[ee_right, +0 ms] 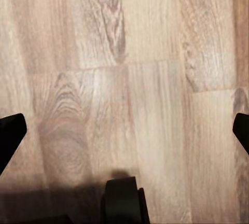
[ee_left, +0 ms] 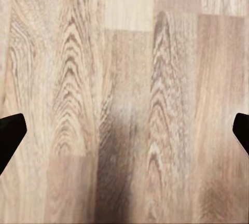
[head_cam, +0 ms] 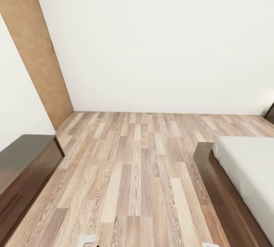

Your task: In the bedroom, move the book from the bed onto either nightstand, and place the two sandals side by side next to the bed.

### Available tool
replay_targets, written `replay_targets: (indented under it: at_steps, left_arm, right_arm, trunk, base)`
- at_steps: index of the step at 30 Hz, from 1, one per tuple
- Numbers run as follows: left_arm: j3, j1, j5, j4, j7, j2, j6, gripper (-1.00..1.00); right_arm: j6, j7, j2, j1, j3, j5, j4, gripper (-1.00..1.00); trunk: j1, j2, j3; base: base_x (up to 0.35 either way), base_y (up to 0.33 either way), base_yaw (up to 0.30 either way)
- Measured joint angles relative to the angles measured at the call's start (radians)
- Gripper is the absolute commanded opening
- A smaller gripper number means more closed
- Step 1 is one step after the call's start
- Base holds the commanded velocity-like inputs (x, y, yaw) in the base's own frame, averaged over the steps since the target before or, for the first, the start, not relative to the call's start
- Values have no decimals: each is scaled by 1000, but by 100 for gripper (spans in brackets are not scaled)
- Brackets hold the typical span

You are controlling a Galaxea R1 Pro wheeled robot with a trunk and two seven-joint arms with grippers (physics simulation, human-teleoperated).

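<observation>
Bed at right of the head view: off-white mattress on a dark brown frame, 1 corner of the frame reaching out onto the floor. Mattress surface in view bare. Dark brown corner of another piece of furniture at the far right edge against the back wall; too little in view to identify.

Wood plank floor of mixed light and brown tones across the middle of the head view, running up to a plain white wall. Brown door on the left wall, close to the room corner. Low dark brown cabinet with a glossy top at lower left, standing against the left wall, well apart from the bed with open floor between.

Left hand: 2 dark fingertips at opposite edges of the left wrist view, spread wide, nothing between them but floor planks.

Right hand: dark fingertips likewise at opposite edges of the right wrist view, spread wide, holding nothing, pointed at the floor. Dark rounded part with a shadow beside it at 1 edge of that view; identity cannot be told.
</observation>
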Motion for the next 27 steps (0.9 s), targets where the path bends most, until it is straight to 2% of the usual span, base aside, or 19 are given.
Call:
replay_targets:
  at_steps: [27]
  left_arm:
    - [1,0,0,0,0,0,0,100]
  right_arm:
    - [0,1,0,0,0,2,0,100]
  trunk:
    - [0,0,0]
  base:
    - [333,3,0]
